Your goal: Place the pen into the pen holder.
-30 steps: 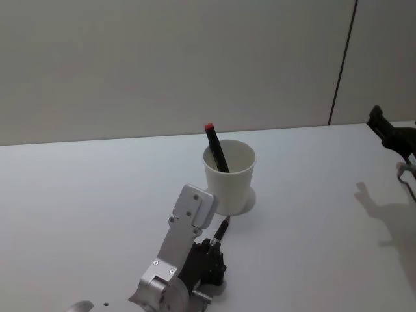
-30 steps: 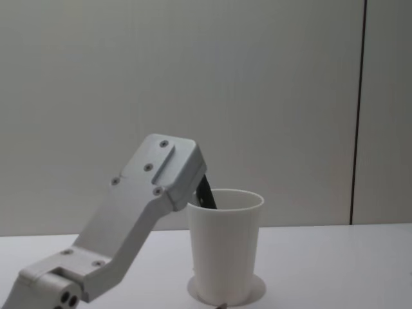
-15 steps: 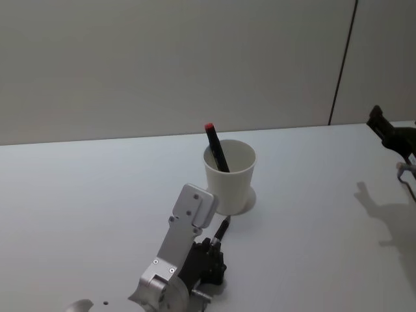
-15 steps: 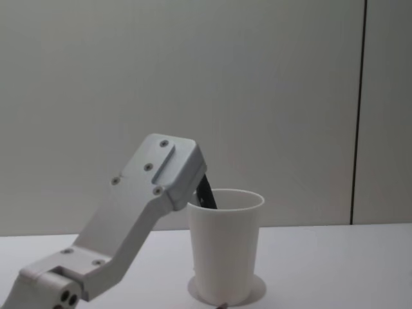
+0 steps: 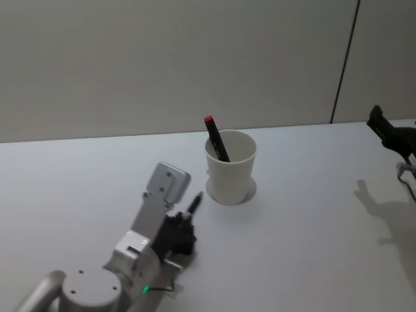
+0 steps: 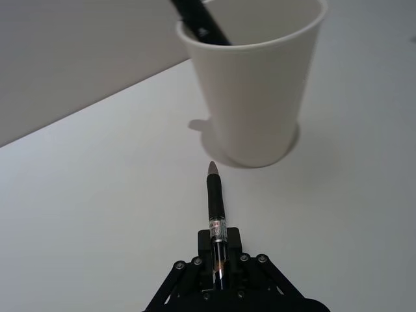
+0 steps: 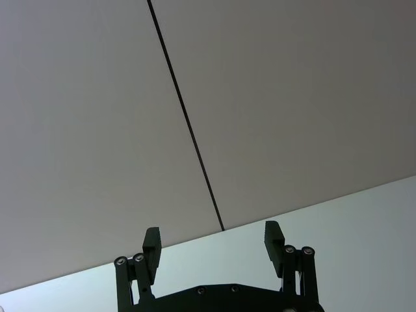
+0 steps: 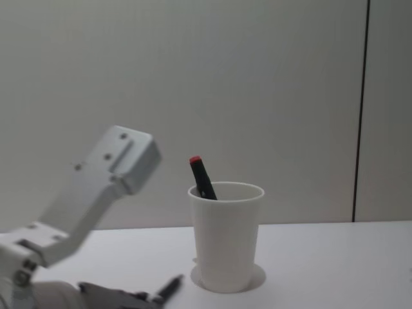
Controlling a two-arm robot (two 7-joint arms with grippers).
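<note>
Left end effector point(image 6: 218, 252) tight on 2nd pen point(image 6: 215, 195), tip twd pen holder point(image 6: 253, 97); red-capped pen point(image 5: 215, 138) inside, cap up.

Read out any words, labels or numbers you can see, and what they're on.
The printed band on the slim black pen in the left gripper: too small to read.
Plain white paper cup and red-capped black marker in it: no text.
The right gripper, parked far right: no text.

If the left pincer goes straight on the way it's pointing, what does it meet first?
Probably the white cup, low on its wall; the pen in the left pincer would touch first.
</note>
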